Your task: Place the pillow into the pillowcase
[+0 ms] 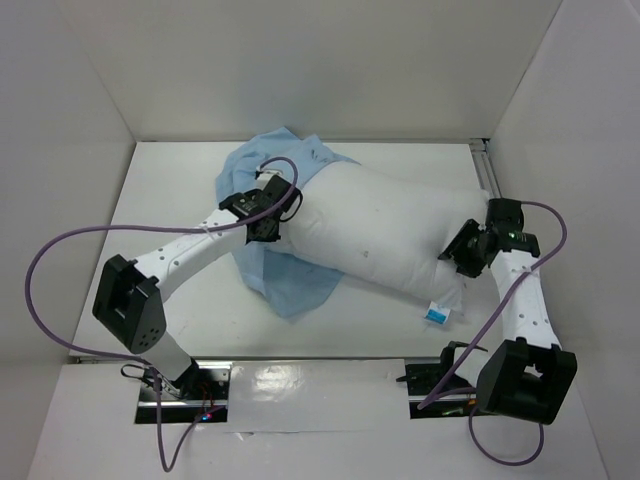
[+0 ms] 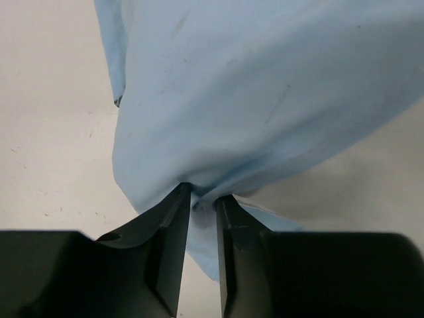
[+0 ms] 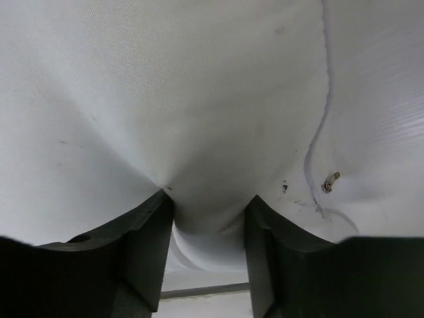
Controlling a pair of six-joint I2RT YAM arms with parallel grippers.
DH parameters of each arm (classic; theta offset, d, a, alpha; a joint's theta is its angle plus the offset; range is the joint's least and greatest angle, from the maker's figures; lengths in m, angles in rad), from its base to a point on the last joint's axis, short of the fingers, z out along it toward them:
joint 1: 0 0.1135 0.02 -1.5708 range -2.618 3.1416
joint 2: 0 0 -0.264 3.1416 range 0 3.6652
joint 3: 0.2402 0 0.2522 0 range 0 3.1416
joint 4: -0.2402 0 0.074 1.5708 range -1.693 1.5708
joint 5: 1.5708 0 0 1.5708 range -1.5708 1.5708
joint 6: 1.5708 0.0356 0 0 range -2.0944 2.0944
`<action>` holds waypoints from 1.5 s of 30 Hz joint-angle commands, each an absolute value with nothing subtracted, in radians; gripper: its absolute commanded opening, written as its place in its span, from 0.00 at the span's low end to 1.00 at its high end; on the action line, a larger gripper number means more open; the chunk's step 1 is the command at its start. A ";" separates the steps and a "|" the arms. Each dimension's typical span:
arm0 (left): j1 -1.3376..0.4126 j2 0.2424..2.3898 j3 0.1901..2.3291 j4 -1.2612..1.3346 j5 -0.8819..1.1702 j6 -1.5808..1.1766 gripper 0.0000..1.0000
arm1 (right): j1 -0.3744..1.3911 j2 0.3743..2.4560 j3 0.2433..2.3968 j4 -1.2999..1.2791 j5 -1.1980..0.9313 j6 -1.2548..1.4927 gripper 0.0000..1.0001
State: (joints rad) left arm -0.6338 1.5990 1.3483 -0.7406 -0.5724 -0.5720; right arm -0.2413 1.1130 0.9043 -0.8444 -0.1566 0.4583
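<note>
The plump white pillow (image 1: 380,235) lies slantwise across the middle of the table, its blue-and-white tag (image 1: 437,314) at the near right corner. The light blue pillowcase (image 1: 288,283) is spread under and around the pillow's left end. My left gripper (image 1: 270,226) is at that end, and in the left wrist view it (image 2: 203,197) is shut on a bunched fold of pillowcase (image 2: 252,99). My right gripper (image 1: 462,255) presses into the pillow's right end. In the right wrist view it (image 3: 210,199) squeezes a bulge of pillow (image 3: 199,99) between its fingers.
White walls enclose the table on the left, back and right. A metal rail (image 1: 487,170) runs along the right edge. Purple cables (image 1: 60,250) loop off both arms, and the arm bases (image 1: 185,385) stand at the near edge.
</note>
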 commanded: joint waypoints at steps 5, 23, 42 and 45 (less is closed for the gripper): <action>-0.598 1.580 1.405 -0.752 -0.551 -0.563 0.06 | -0.239 1.112 0.876 -0.788 -0.233 0.457 0.42; -0.560 1.503 1.462 -0.819 -0.380 -0.545 0.00 | -0.239 1.100 0.836 -0.759 -0.245 0.457 0.00; -0.707 2.052 2.570 -0.759 0.550 -0.459 0.00 | 0.063 1.180 1.385 -0.537 -0.227 0.703 0.00; -0.707 1.949 2.314 -0.669 0.583 -0.469 0.00 | 0.133 1.132 1.268 -0.496 -0.197 0.730 0.00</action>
State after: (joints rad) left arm -0.6613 2.0594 2.4134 -0.7826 0.3241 -0.4446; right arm 0.0319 1.1946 1.3174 -0.6125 -0.1329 0.6651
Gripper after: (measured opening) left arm 0.036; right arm 0.036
